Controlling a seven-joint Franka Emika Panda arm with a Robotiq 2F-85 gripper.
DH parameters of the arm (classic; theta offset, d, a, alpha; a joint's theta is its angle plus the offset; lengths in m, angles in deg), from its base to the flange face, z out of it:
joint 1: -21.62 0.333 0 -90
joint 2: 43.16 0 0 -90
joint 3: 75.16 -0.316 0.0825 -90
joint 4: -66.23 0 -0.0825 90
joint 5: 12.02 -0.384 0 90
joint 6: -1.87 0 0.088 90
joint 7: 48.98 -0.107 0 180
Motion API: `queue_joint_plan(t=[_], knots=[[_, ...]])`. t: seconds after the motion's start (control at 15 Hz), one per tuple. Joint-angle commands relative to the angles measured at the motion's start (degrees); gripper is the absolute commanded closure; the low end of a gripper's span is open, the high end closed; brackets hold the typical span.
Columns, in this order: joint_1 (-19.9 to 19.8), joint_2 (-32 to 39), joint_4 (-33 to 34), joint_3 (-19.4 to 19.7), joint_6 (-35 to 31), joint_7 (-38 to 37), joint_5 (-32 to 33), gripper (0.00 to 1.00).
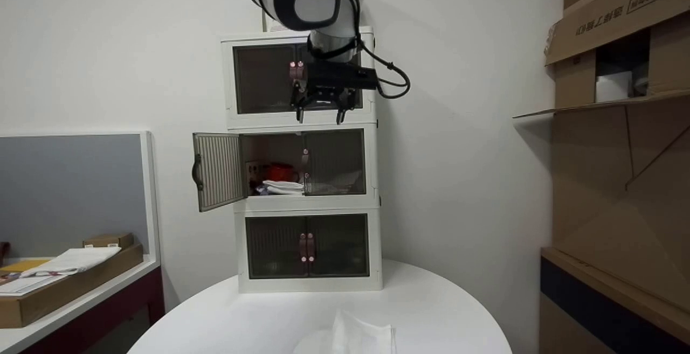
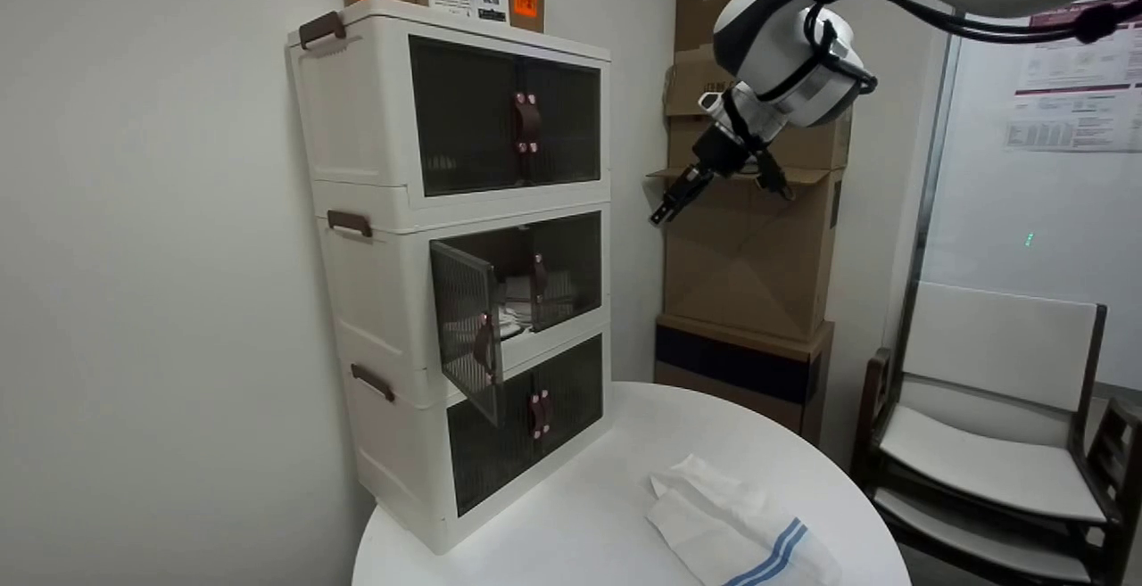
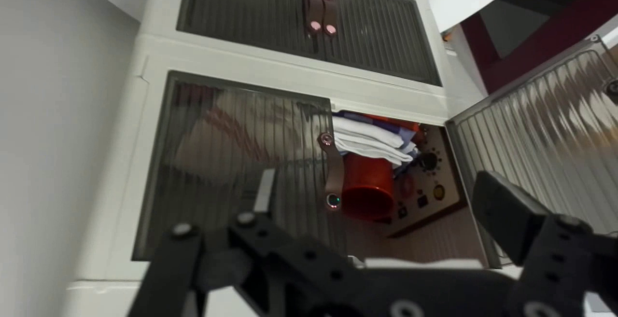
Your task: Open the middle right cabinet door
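Your tool [image 1: 320,117] is spread, with nothing between its fingers [image 3: 507,215]; in an exterior view it hangs well apart from the white cabinet [image 2: 517,207], seemingly higher than the strap handle [image 3: 335,170]. The middle right door [image 1: 337,162] is shut in the middle tier; its twin door [image 1: 218,173] stands swung out to the left. Lower the tool to the handle, square to the door, then ease forward; the sideways spread should suit straddling that upright strap. Close on it, or hook one finger behind the door's free edge, clear of the red cup [image 3: 369,182]. Pull outward, then curve right, around the likely hinge side. Mind the wrist view: it looks turned over, so this door appears left there.
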Motion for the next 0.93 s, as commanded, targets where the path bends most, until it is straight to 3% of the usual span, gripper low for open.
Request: queue_joint_plan(t=[0.0,0.13,0.2,0.33,0.53,0.67,0.87], knots=[[-10.8,10.5,10.6,-7.5,10.8,14.1,-11.0,0.00],[-16.2,14.1,14.1,-11.8,16.4,17.4,-12.3,0.00],[-16.4,9.1,8.2,-13.8,10.6,13.2,-9.3,0.00],[-19.0,10.8,9.0,-16.1,11.0,13.7,-9.5,0.00],[-19.4,10.3,8.9,-16.7,11.0,13.5,-9.5,0.00],[-21.5,8.9,6.1,-17.1,11.7,15.2,-11.2,0.00],[-24.8,11.2,7.8,-18.2,14.5,20.9,-15.0,0.00]])
